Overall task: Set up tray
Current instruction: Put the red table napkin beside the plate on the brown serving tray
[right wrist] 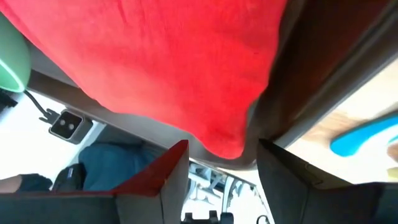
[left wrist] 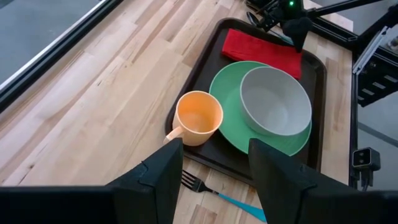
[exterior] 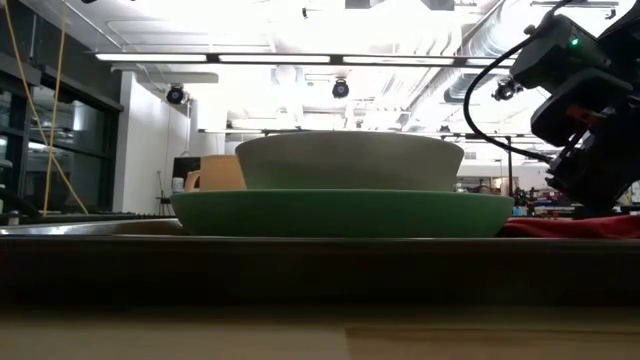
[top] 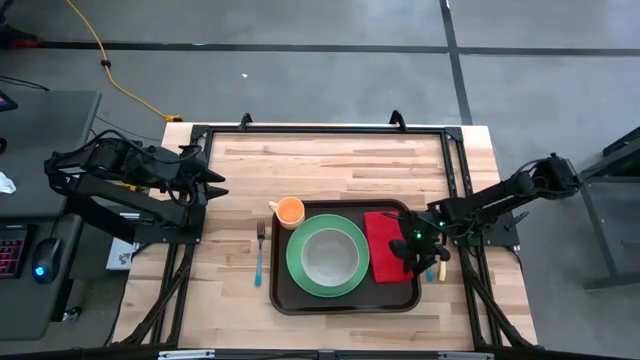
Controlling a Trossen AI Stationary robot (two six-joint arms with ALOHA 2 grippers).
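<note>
Over on the left side of the table the left gripper [top: 215, 180] just hangs there above the bare wood, fingers partly open with nothing in them, well clear of everything else. A fork [top: 259, 252] with a blue handle lies on the table just beside the left edge of the tray [top: 345, 303], and an orange cup [top: 288, 211] sits at the tray's far left corner, right against the green plate [top: 298, 270]. The tray itself sits on the near half of the table, a bit right of center, and it's pretty packed: the plate takes up most of it with a grey bowl [top: 329, 255] sitting inside, and a red napkin [top: 382, 248] fills the strip along the right side. The right gripper [top: 418, 262] is down low over the napkin's near right part, at the tray's right rim. Its fingers stand partly apart in the wrist view, with the red cloth right in front of them; can't tell if they actually touch it. Just off the tray's right edge there's something with a blue handle [top: 431, 272] and something yellowish [top: 442, 268] next to it, half hidden under the arm.
</note>
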